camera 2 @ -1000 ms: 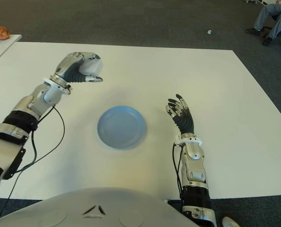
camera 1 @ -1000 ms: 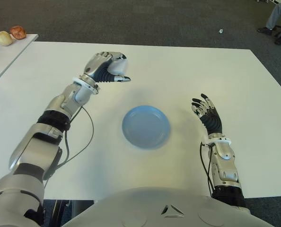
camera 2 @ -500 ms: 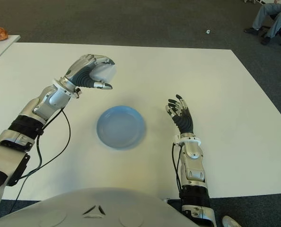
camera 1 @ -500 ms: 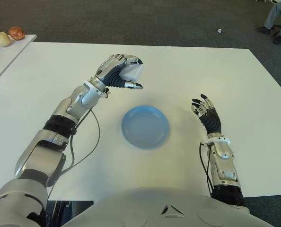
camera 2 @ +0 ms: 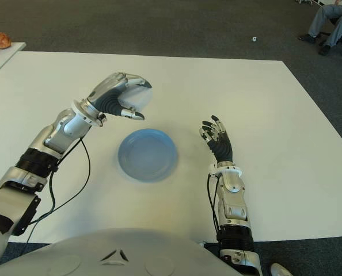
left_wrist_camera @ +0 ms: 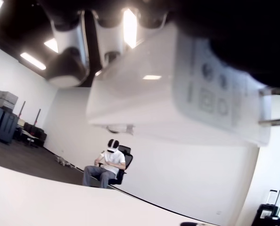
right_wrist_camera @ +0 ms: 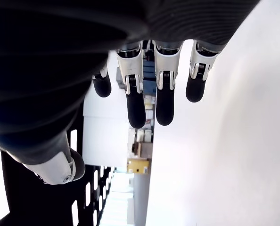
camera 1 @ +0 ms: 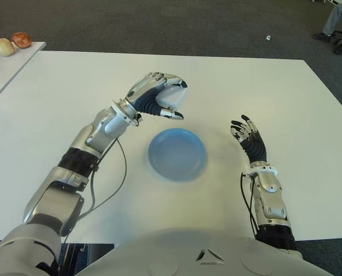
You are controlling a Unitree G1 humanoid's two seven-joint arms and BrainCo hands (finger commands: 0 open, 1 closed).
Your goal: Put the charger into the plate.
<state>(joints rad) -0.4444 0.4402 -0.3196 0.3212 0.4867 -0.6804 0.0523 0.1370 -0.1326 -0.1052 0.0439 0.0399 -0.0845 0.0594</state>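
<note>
White charger (left_wrist_camera: 177,101) gripped by left hand's fingers (left_wrist_camera: 68,49), seated person (left_wrist_camera: 109,167) beyond

Both arms are built of silver-grey metal shells with black ribbed bands between the segments. A thin black cable loops loosely from the left forearm (camera 1: 99,131) back toward the upper arm, and another runs along the right forearm (camera 1: 269,198). Each wrist carries a white ring. The left hand (camera 1: 156,100) has silver knuckle plates over black ribbed joints; the right hand (camera 1: 249,138) has black fingers (right_wrist_camera: 164,94) with silver segments. The torso (camera 1: 205,253) is smooth pale grey.
</note>
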